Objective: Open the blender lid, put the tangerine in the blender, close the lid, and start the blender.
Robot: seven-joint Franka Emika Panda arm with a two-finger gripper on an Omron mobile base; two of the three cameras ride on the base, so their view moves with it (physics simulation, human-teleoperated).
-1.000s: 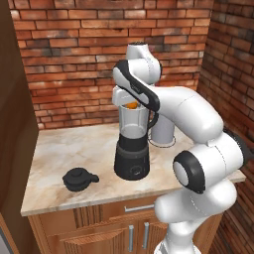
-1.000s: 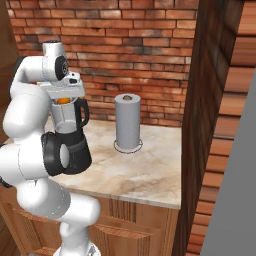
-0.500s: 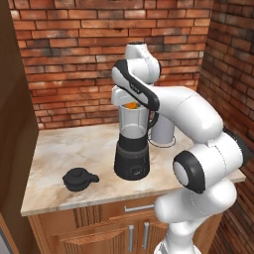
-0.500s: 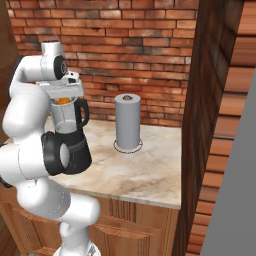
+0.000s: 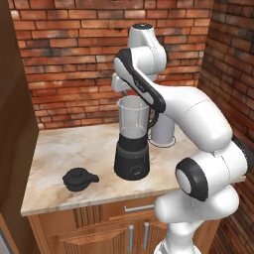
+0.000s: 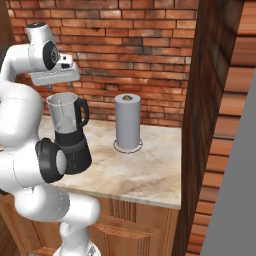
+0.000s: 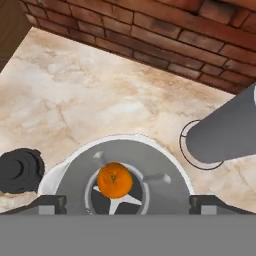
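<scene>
The blender stands on the counter with its clear jar open at the top. In the hand view I look straight down into the jar. The tangerine lies at the bottom on the blades. My gripper hovers just above the jar mouth, open, with its fingertips wide apart and nothing between them. From the base views the gripper hangs over the blender. The black blender lid lies on the counter to the left of the blender base.
A white-grey paper towel roll stands upright behind and to the right of the blender. A brick wall runs along the back, and a brick side wall closes the counter on the right.
The gripper has opened and let go of the tangerine, which was at the jar mouth and now lies at the jar's bottom. The arm has risen.
</scene>
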